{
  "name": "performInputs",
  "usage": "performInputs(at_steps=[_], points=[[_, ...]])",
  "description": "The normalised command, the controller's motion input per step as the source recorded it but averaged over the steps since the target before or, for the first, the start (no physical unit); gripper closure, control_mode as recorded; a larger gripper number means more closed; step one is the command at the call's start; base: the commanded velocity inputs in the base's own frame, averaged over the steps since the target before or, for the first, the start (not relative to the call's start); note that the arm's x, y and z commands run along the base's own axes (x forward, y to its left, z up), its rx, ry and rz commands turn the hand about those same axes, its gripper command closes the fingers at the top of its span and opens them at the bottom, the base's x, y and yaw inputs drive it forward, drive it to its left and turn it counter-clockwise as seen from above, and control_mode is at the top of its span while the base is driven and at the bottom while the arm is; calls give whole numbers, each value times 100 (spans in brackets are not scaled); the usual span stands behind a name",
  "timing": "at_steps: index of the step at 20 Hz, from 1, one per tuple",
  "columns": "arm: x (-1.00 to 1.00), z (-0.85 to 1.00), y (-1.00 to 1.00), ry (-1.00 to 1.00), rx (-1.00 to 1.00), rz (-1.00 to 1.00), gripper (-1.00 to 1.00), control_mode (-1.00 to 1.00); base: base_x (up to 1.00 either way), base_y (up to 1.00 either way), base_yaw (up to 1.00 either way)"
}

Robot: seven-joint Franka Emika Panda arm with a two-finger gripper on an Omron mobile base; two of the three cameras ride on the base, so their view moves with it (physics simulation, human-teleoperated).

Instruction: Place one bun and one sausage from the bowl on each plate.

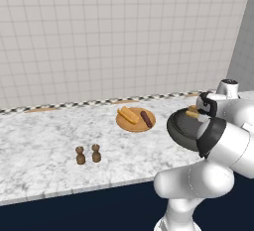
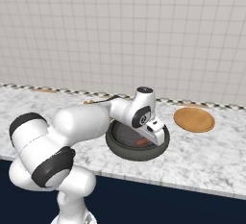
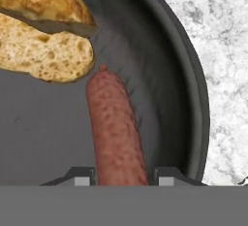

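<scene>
A: Taking the bowl (image 2: 137, 154) as our landmark, where do we stand?

B: We have the gripper (image 3: 123, 176) down inside the bowl, its fingertips (image 3: 83, 175) on either side of the sausage (image 3: 117, 133). The tips sit right against the sausage's sides, so we read it as clamped on the sausage, which lies on the bowl's floor.

A: And the bun (image 3: 46, 40)?

B: In the bowl too, split open, just beyond the sausage's far end and nearly touching it.

A: What do we see around the bowl?

B: To its right in the right base view lies a bare plate (image 2: 193, 119) on the marble counter (image 1: 44, 145). To its left in the left base view sits the other plate (image 1: 135, 124), carrying a bun (image 1: 128, 115) and a sausage (image 1: 146, 119) side by side. Farther left of the bowl, nearer the counter's front edge, stand two small brown shakers (image 1: 88, 154).
</scene>
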Motion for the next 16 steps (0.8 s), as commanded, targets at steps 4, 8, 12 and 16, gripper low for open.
performInputs(at_steps=[4,8,12,16], points=[[-22,6,1,-12,0,-2,100,-100,0,0,0],[-72,95,-19,-46,6,-18,100,-100,0,0,0],[-21,100,-13,-55,4,-35,100,-100,0,0,0],[28,67,-10,-32,0,-57,100,-100,0,0,0]])
